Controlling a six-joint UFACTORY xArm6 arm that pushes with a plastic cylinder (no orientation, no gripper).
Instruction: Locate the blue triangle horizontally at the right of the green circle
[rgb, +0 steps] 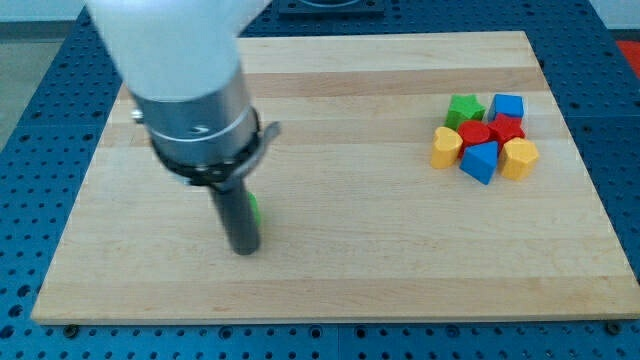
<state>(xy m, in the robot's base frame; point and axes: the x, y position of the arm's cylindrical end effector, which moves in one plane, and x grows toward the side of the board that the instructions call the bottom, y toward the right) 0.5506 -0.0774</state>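
On the left half of the wooden board (330, 270), my tip (245, 250) touches the surface at the near side. Just behind the rod, on its right edge, a small strip of green (254, 208) is visible. This is probably the green circle, but the rod hides almost all of it, so I cannot tell its shape for sure. The arm's white body is cut off by the view's top, and only its grey collar and the dark rod are fully seen. This arm has no jaws, only the rod, so nothing can be said of releasing or grasping.

Far to the right, well apart from my tip, the other blocks stand in one tight cluster. The blue triangle (480, 161) is at the near side of this cluster, between a yellow block (446, 147) on its left and another yellow block (519, 158) on its right. Behind it there is a red circle (475, 134) and a second red block (507, 129), whose shape is hard to make out. At the far side of the group there are a green star (465, 108) and a blue cube (508, 105). The blocks seem to touch each other, but the exact contacts are too small to tell.

No container is on the board. Around the board a blue perforated table (40, 70) shows.
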